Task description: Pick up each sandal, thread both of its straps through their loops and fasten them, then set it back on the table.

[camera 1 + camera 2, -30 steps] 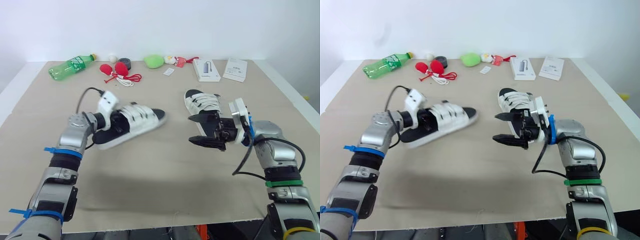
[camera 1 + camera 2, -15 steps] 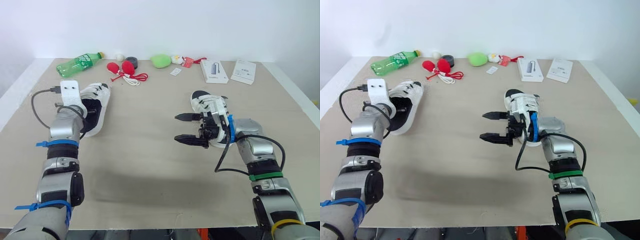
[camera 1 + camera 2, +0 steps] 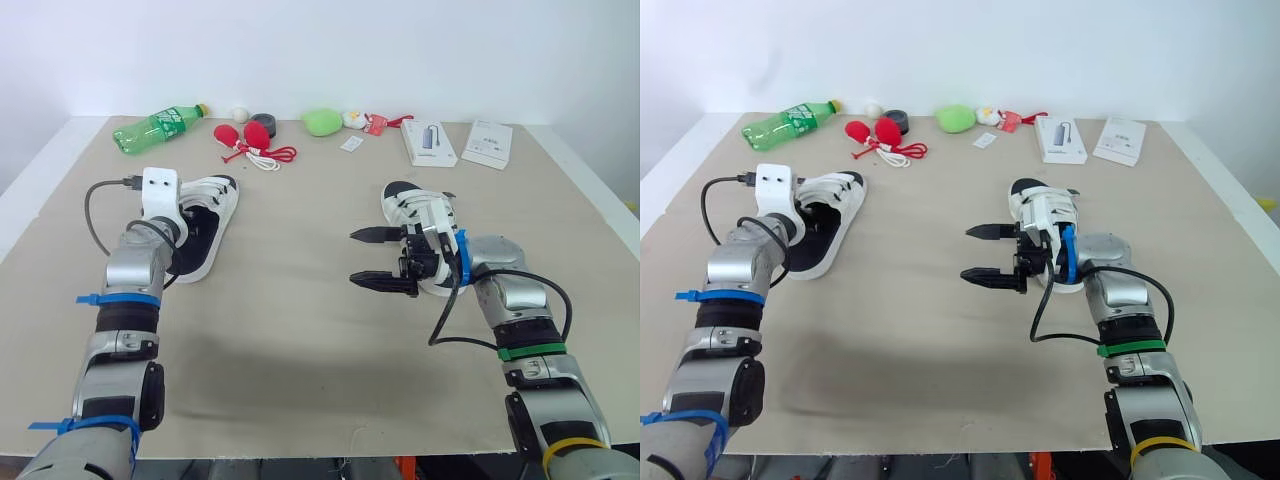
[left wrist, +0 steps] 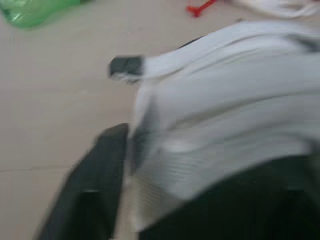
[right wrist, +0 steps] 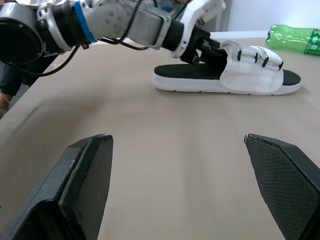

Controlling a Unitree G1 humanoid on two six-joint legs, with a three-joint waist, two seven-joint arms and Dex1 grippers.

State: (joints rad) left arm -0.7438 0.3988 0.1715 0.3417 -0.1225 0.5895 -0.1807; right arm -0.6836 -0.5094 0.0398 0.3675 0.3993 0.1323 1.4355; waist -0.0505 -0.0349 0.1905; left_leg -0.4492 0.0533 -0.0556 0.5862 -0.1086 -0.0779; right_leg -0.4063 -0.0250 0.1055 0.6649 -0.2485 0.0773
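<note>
A robot test lab: plain white walls, a beige-covered tabletop, and assorted props along its far edge, including a green bottle and a white box.

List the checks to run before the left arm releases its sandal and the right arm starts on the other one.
1. Left sandal flat on the table, sole down: ok.
2. Its straps fastened: cannot tell.
3. Left gripper free of that sandal: not ok, it is up against the straps.
4. Right gripper open and empty: ok.
5. Right sandal sole down on the table, next to the right gripper: ok.
</note>
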